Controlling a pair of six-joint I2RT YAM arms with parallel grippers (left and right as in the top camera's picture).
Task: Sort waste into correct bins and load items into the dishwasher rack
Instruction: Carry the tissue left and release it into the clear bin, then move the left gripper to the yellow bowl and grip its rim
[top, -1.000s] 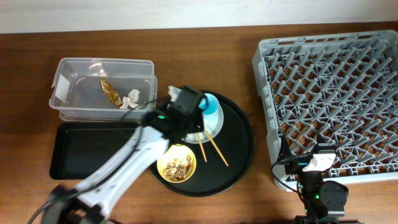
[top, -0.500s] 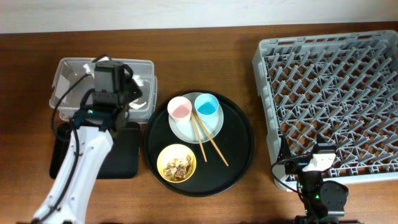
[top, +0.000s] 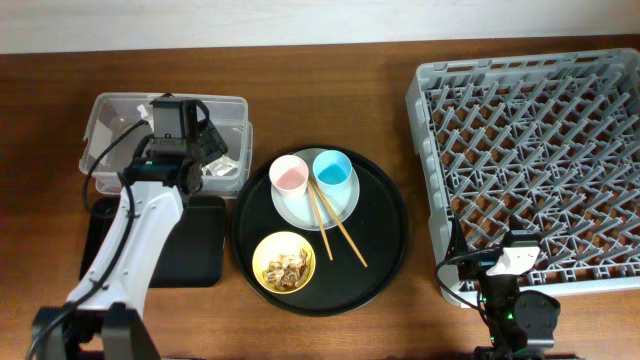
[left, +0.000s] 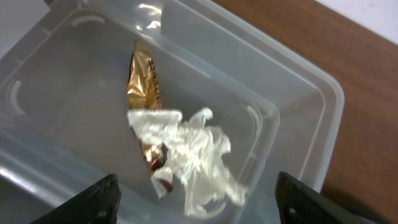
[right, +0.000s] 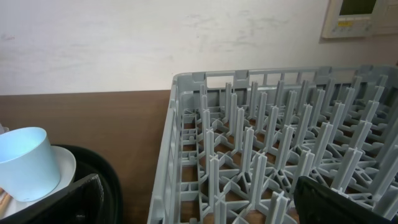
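Left end effector (left: 199, 204) spread apart over napkin (left: 186, 155) and wrapper (left: 143, 81) in clear tub (left: 314, 118) | right end effector (right: 199, 202) apart by rack (right: 249, 143)

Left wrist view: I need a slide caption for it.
Open left gripper above the clear tub, a white napkin lying partly over a gold wrapper inside.

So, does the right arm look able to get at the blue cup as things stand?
Probably yes: the blue cup stands uncovered on the plate, bare table lies between, and the right fingers are open. The chopsticks lie close beside it.
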